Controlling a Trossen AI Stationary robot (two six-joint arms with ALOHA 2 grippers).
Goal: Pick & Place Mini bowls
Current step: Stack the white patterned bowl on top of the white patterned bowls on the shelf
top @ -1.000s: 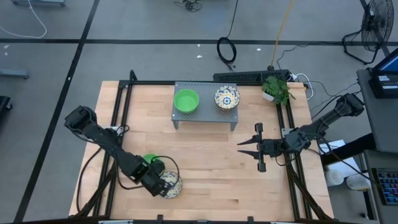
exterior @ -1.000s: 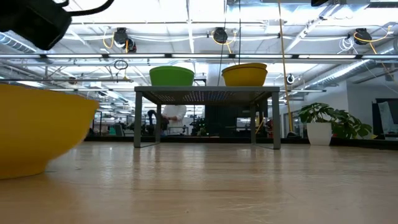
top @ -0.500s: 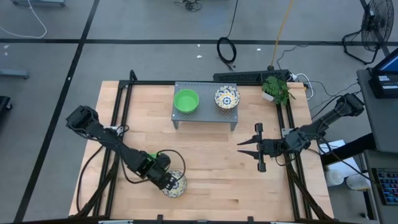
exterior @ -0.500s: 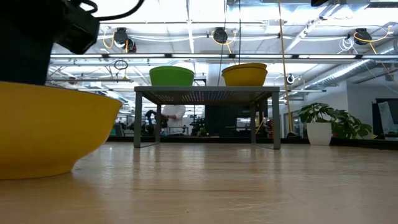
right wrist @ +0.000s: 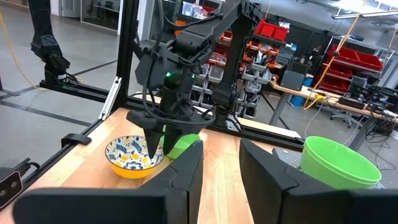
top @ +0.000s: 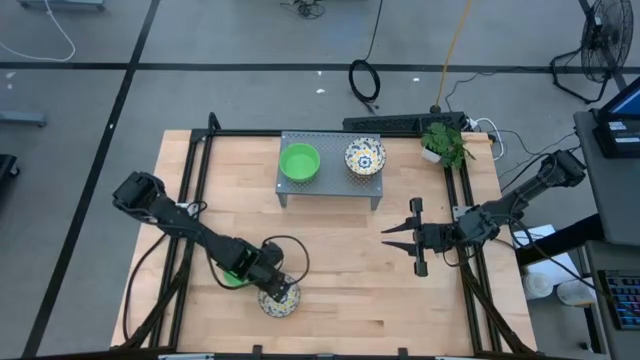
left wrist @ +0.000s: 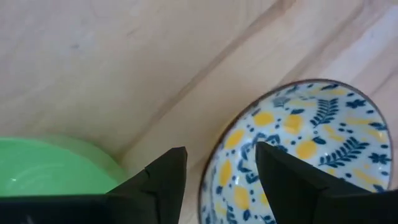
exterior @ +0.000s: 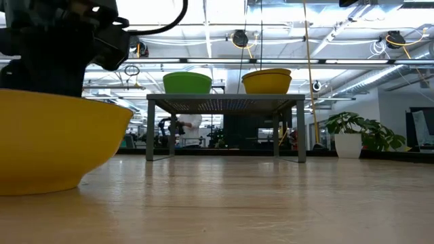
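Observation:
A floral mini bowl (top: 281, 302) sits on its base near the table's near edge, yellow outside in the low view (exterior: 54, 142). A green mini bowl (top: 230, 276) rests just to its left, partly under my left arm. My left gripper (top: 271, 290) is open and points down at the floral bowl's left rim. One finger (left wrist: 283, 177) stands inside the bowl (left wrist: 311, 137) and the other (left wrist: 163, 177) outside, towards the green bowl (left wrist: 50, 168). Another green bowl (top: 298, 162) and floral bowl (top: 365, 156) stand on the grey stand (top: 330, 188). My right gripper (top: 385, 238) waits open, right of centre. My left gripper straddles the floral bowl's rim (left wrist: 210, 171) from above, one finger inside and one outside. A gap shows on each side of the rim, and I cannot tell whether either finger touches it. The bowl rests on the table.
The grey perforated stand stands at the far middle, seen level in the low view (exterior: 224, 102). A potted plant (top: 445, 145) is at the far right corner. Black frame rails (top: 190, 200) run along the left and right edges. Bare wood lies between the two grippers.
My left arm has swung and carried its gripper toward the table's far side, from the floral bowl's near-left side to its far-left rim. The floral bowl slid a little to the right in the first half second, then stayed. The right arm kept still.

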